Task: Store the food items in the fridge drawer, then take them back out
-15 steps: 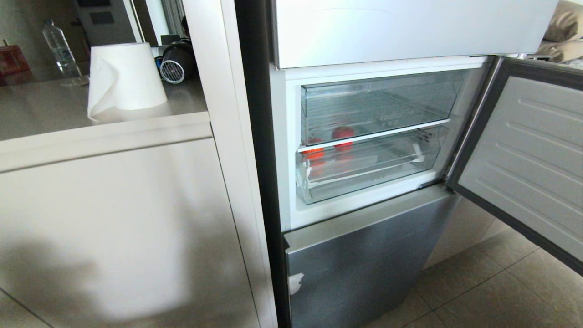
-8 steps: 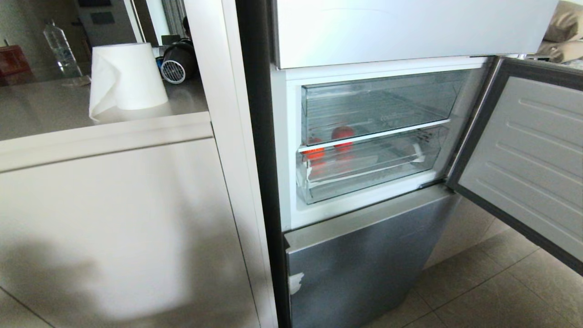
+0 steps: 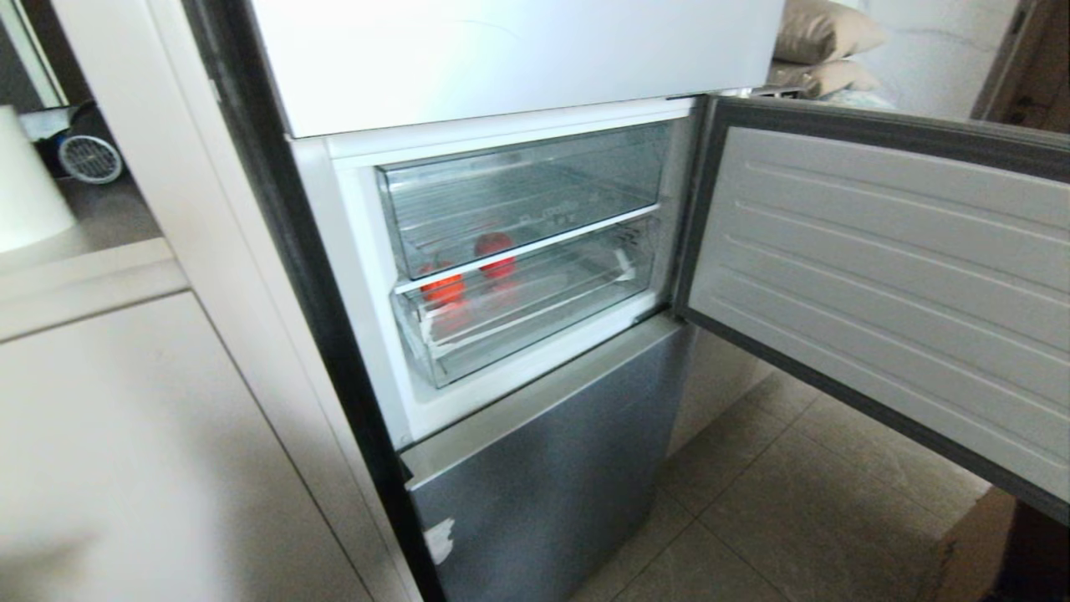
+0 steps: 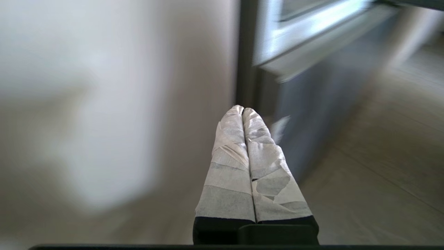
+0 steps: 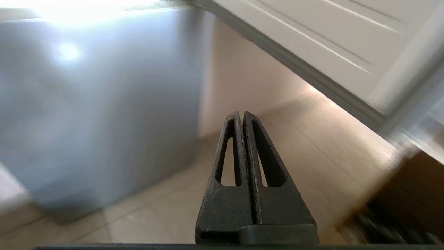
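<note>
Fruit (image 3: 493, 245) in fridge drawer (image 3: 535, 322) | left hand (image 4: 242, 110), right hand (image 5: 240, 114) clenched empty, well apart.

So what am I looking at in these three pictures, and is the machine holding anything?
It is a wheeled robot with two arms. The wide picture comes from its head camera, facing a fridge whose middle door stands open. Inside are two clear drawers: an upper drawer and the fridge drawer below it, pushed in. Red round fruit-like items show through the plastic near the left. The other two pictures come from cameras on the wrists, looking along the fingers. The left gripper, wrapped in white tape, and the black right gripper are both shut and hold nothing, pointing low at the fridge's grey bottom door and the tiled floor.
</note>
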Available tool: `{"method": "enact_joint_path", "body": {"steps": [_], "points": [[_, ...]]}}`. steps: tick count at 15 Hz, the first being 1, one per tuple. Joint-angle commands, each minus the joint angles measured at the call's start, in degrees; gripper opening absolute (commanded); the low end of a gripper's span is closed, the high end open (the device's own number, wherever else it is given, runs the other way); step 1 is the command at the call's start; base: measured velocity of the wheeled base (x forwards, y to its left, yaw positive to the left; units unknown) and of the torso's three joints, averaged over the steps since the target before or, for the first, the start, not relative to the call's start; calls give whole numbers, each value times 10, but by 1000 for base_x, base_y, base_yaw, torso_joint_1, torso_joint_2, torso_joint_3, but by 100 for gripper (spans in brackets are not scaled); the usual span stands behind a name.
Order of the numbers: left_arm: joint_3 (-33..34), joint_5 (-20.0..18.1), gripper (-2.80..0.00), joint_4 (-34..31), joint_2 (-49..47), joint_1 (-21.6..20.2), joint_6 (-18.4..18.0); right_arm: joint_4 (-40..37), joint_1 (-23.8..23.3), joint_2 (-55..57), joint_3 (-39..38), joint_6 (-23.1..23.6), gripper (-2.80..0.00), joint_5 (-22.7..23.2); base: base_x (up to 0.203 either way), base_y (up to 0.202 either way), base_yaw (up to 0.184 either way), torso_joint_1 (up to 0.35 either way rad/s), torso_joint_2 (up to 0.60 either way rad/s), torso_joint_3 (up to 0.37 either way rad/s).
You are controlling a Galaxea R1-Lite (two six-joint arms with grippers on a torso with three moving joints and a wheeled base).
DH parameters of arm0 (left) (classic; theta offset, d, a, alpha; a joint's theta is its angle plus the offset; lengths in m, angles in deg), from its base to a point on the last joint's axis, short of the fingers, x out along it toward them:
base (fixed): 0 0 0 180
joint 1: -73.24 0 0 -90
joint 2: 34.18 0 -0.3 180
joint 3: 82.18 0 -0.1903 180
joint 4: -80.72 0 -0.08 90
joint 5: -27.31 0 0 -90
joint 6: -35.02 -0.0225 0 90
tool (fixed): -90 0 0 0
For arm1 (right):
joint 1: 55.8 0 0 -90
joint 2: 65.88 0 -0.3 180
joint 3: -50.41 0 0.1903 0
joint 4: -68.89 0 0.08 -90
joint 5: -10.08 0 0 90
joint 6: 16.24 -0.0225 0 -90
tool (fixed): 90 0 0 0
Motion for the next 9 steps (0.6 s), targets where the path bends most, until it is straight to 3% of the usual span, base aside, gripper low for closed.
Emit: {"method": "enact_joint_path", "body": {"steps": [1, 6, 9], "points": [[0, 0, -280, 0, 0, 0, 0, 0, 0, 1, 0, 0, -280, -1, 0, 6, -174, -1, 2, 4], [0, 0, -280, 0, 0, 0, 0, 1, 0, 1, 0, -2, -280, 1, 0, 6, -159, 1, 2, 2], [0, 0, -280, 0, 0, 0, 0, 17, -1, 2, 7, -6, -280, -5, 0, 1, -24, 0, 1, 1]]}}
